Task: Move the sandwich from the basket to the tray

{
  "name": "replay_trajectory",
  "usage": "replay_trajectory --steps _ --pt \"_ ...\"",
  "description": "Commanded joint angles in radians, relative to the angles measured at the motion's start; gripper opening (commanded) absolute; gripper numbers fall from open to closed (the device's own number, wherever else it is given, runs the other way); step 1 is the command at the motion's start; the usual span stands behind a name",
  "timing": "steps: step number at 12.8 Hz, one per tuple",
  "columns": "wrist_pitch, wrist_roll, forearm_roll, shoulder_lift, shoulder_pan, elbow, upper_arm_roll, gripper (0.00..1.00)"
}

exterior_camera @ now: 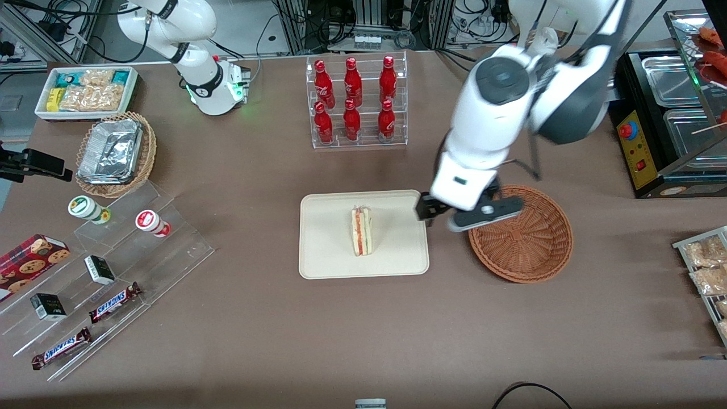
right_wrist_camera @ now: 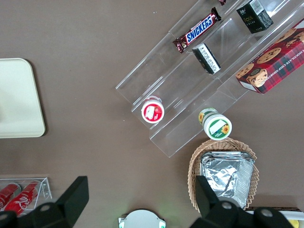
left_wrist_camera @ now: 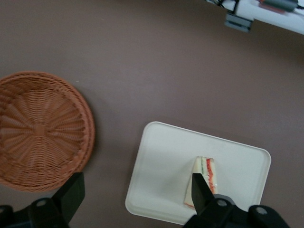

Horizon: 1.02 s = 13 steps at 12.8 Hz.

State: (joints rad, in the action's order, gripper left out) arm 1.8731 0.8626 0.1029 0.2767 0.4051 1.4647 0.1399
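The working arm's white wrist housing covers the part of the round reddish-brown woven wicker basket (exterior_camera: 528, 238) that lies farthest from the front camera and toward the tray, and in the front view the black two-finger gripper (exterior_camera: 433, 211) shows below it. In the wrist view one dark finger (left_wrist_camera: 202, 194) overlaps a corner of the small triangular sandwich (exterior_camera: 361, 230), and the other finger sits well apart from it, so the gripper stands wide open and holds nothing. It hangs above the table between basket and tray, at the tray's edge.

The sandwich, a wedge of pale white bread with red-orange and green filling lines along its upturned edge, rests on the flat rectangular cream-beige tray (exterior_camera: 329, 250) near its middle, standing on one side. The basket beside the tray, toward the working arm's end, has nothing in it.
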Motion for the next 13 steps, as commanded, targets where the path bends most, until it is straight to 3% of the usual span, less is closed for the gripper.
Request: replay_trajectory --steps 1,13 --pt "-0.081 -0.107 -0.006 -0.083 -0.075 0.042 0.007 0.99" --pt "-0.344 -0.623 -0.112 -0.243 -0.38 0.049 0.004 0.99"
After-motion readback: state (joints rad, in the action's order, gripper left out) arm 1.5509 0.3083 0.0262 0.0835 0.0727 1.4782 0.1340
